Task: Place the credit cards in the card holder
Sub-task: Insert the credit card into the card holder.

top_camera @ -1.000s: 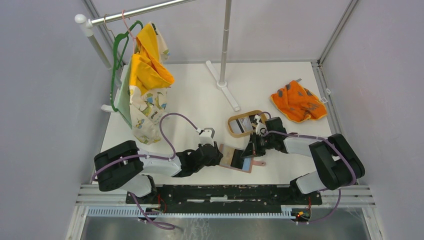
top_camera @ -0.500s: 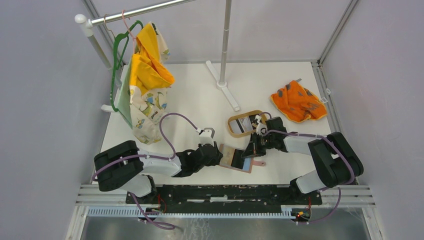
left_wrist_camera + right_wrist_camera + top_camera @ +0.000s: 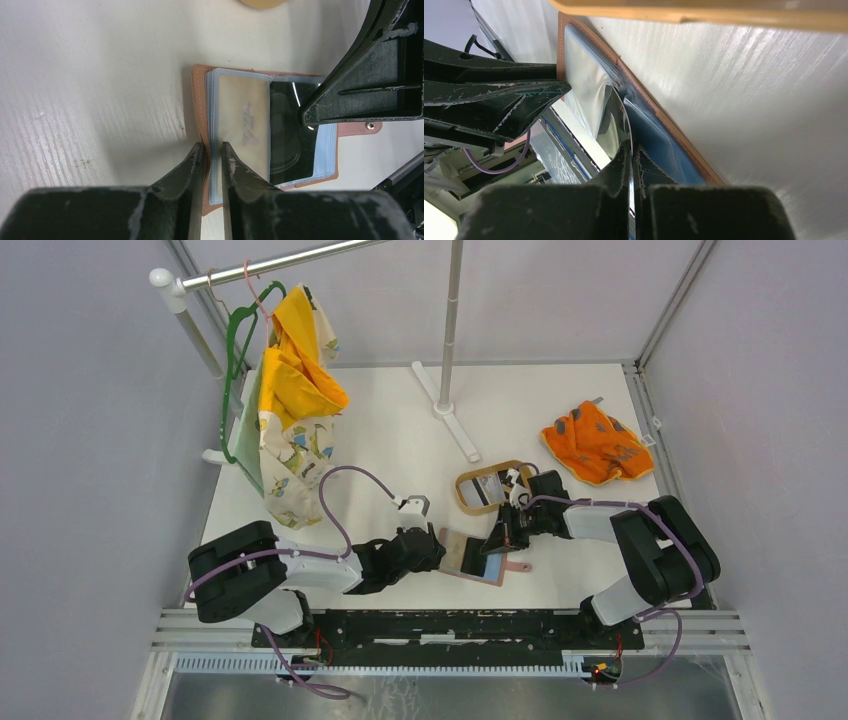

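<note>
Gripping the card holder (image 3: 198, 105) is left claw (image 3: 212, 146); right claw (image 3: 631, 147) pinches a half-pocketed black card (image 3: 287, 150).

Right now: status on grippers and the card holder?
Left gripper shut on card holder edge, holder open. Right gripper shut on black card, over the open pockets. Nothing blocking.

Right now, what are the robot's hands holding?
Left gripper: shut on the card holder edge.
Right gripper: shut on a black credit card.

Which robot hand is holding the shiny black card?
The right gripper: it pinches the black card at the open card holder. The left gripper only clamps the holder's edge.
</note>
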### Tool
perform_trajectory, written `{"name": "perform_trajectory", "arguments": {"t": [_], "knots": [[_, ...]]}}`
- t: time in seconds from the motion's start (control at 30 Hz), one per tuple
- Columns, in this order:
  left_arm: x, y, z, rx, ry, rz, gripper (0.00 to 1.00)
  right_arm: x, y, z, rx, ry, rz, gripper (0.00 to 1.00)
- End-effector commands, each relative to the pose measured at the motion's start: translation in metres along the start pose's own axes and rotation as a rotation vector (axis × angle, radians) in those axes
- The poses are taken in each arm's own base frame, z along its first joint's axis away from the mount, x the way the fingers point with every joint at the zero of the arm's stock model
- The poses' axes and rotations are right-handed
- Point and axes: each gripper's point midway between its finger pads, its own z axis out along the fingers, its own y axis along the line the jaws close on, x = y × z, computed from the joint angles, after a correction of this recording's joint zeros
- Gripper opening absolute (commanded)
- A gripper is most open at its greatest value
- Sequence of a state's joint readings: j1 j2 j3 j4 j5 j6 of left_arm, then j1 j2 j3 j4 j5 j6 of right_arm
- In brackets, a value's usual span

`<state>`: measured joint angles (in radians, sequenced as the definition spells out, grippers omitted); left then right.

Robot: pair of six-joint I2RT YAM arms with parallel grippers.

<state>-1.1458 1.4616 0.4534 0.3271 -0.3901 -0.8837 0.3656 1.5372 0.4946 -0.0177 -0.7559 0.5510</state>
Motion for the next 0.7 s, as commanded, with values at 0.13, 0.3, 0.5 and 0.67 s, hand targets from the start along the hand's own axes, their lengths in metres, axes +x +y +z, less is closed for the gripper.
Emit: {"name": "perform_trajectory", "arguments": {"t": [0.13, 0.3, 0.5, 0.67], "knots": [[0.028, 0.023, 0.001, -0.052, 0.097, 0.092, 0.23, -0.019, -0.022, 0.004, 0.129, -0.071, -0.042, 0.00], [0.027, 0.022, 0.001, -0.050, 0.096, 0.089, 0.23, -0.017, -0.018, 0.002, 0.102, -0.110, -0.025, 0.00], [0.028, 0.016, 0.003, -0.037, 0.105, 0.094, 0.23, -0.013, -0.012, 0.009, 0.052, -0.132, 0.011, 0.00], [0.029, 0.015, 0.004, -0.033, 0.109, 0.093, 0.23, -0.016, -0.003, 0.016, 0.017, -0.131, -0.018, 0.00]]}}
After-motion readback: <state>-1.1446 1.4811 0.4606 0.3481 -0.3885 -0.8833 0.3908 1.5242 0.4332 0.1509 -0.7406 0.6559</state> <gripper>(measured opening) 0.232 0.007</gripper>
